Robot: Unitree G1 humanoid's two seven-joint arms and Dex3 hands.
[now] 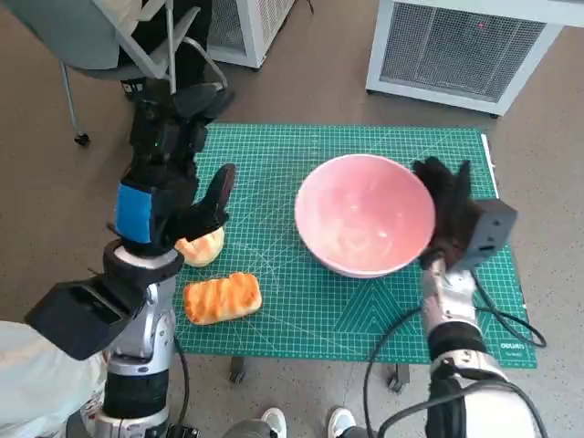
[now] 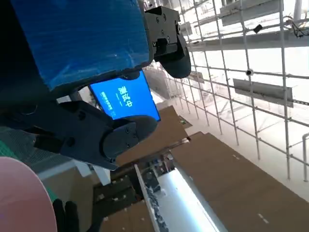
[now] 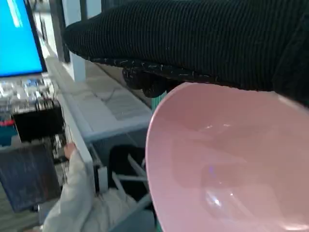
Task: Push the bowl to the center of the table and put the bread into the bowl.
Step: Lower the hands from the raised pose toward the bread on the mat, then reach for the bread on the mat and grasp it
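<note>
Scanning from my left, I logged the left hand (image 1: pixel 173 196) raised above the green cutting mat (image 1: pixel 274 155), fingers apart and holding nothing. The left wrist view showed its black fingers (image 2: pixel 116 137) against the room and a sliver of pink. Two breads lay near that hand: a pale roll (image 1: pixel 203 246) just under its fingertips, partly hidden, and a glazed, ridged loaf (image 1: pixel 223 297) a little nearer the robot, in plain sight. The hand was not touching the roll.

To the right of that hand stood the pink bowl (image 1: pixel 365 226), upright and with nothing in it, somewhat right of the mat's middle. The right hand (image 1: pixel 445 205) stood against the bowl's outer wall on its far-right side, fingers together and flat as far as I could see; the right wrist view showed the glove (image 3: pixel 193 38) along the rim. No grip, only a push contact.

Judgement: the bowl looked light, rigid and smooth, so it should slide easily and could tip if pushed high; press low on the wall. The loaf looked soft and crushable; take it across its short sides, gently. The push seemed nearly done.
</note>
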